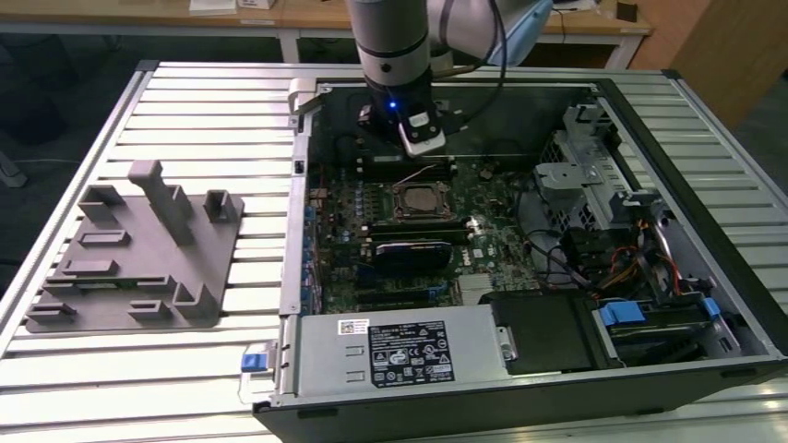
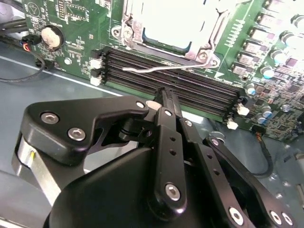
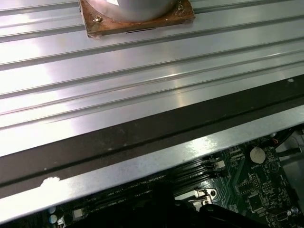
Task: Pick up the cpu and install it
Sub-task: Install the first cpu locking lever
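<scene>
The cpu (image 2: 173,23) lies flat in the motherboard socket, its shiny silver top framed by the metal load plate (image 2: 209,45). In the exterior view the cpu (image 1: 419,197) sits in the middle of the board inside the open computer case. My gripper (image 2: 164,93) hangs just beside the socket, over the black memory slots (image 2: 190,78), and its black fingers are pressed together with nothing between them. The thin wire socket lever (image 2: 161,69) lies between the fingertips and the socket. In the exterior view the gripper (image 1: 416,155) is just behind the socket.
A grey fixture tray (image 1: 129,258) stands on the slatted aluminium table (image 1: 221,111) at the exterior view's left. Case walls (image 1: 295,185), a power supply (image 1: 394,355), drive cages (image 1: 591,175) and cables (image 1: 579,249) surround the board. The arm's base plate (image 3: 137,19) stands on the table.
</scene>
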`<state>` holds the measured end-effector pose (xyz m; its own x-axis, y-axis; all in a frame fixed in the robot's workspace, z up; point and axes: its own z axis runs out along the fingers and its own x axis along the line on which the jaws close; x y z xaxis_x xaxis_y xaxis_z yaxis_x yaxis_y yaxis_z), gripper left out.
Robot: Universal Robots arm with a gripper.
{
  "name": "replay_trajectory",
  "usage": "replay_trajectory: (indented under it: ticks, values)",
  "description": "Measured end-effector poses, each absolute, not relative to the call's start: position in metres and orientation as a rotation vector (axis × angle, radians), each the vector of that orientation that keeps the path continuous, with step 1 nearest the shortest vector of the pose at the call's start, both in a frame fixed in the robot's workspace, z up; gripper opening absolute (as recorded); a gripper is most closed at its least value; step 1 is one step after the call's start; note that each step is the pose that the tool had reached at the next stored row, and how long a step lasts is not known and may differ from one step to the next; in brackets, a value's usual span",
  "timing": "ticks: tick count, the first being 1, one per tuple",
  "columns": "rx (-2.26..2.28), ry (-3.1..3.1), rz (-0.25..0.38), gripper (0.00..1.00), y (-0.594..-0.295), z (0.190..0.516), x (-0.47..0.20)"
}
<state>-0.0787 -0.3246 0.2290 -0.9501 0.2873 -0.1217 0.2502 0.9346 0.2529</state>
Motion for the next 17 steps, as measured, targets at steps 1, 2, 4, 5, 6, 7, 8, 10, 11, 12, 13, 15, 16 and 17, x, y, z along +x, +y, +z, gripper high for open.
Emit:
replay_trajectory:
  ticks: [1,2,4,5,6,7,8,10,11,12,13,15,16,17]
  values:
    - [0.411,2.935,0.353,0.11,-0.325,0.229,-0.077]
    - [0.412,2.934,0.353,0.11,-0.325,0.229,-0.076]
    - [0.415,2.934,0.353,0.11,-0.325,0.228,-0.073]
    - [0.417,2.933,0.352,0.11,-0.325,0.228,-0.072]
    - [0.419,2.933,0.352,0.11,-0.325,0.228,-0.071]
    - [0.422,2.932,0.351,0.11,-0.325,0.228,-0.071]
    - [0.424,2.932,0.351,0.11,-0.325,0.228,-0.07]
    - [0.428,2.931,0.35,0.11,-0.326,0.228,-0.069]
    - [0.431,2.93,0.35,0.11,-0.326,0.228,-0.068]
    - [0.433,2.93,0.349,0.11,-0.326,0.228,-0.068]
    - [0.436,2.929,0.347,0.11,-0.326,0.228,-0.067]
    - [0.442,2.928,0.338,0.11,-0.327,0.228,-0.067]
    - [0.444,2.927,0.334,0.11,-0.327,0.228,-0.067]
    - [0.447,2.927,0.33,0.11,-0.327,0.227,-0.067]
